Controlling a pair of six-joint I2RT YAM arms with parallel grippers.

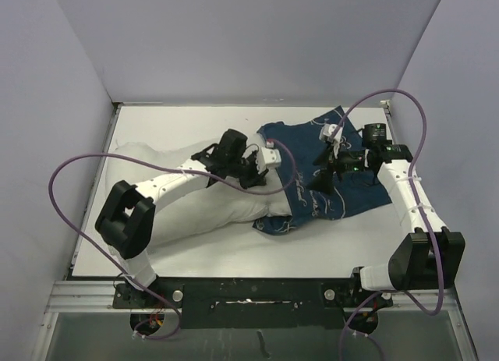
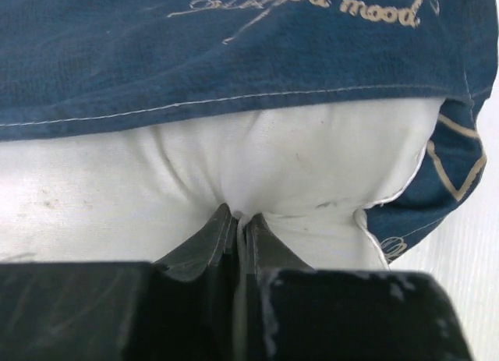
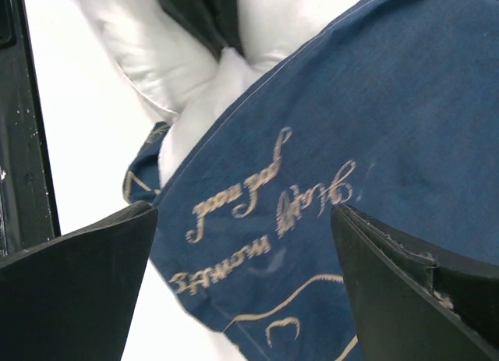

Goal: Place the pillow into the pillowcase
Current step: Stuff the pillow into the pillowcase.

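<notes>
- Left jaws: pressed together on a pucker of the pillow [image 2: 156,182]. The white cloth gathers into folds right at my tips.
- Just beyond those tips the pillowcase [image 2: 234,49] lies over the pillow, its stitched hem [image 2: 234,102] running crosswise ahead of me. Off to the right of the tips the navy cloth wraps round the pillow's corner.
- Right jaws: spread wide, gripping nothing. Navy cloth with cream script fills the gap beneath them. I cannot tell whether the tips touch it.
- Beyond the right jaws' tips, white pillow shows bulging out of the case mouth.
- Top view: only the pillow's leading end sits inside the mouth. The bulk lies behind my left jaws, back along the left arm, on the tabletop [image 1: 312,252].
- Step in hand, as I read it: feeding the pillow in, early on, with most of it outside the case.
- Next move, my judgement: the left jaws keep the pinch and drive the fold forward under the hem.
- The right jaws then need to come down and close on the case cloth, holding it or drawing it back over the pillow.
- Unheld, the case looks likely to slide along with the pillow and bunch.
</notes>
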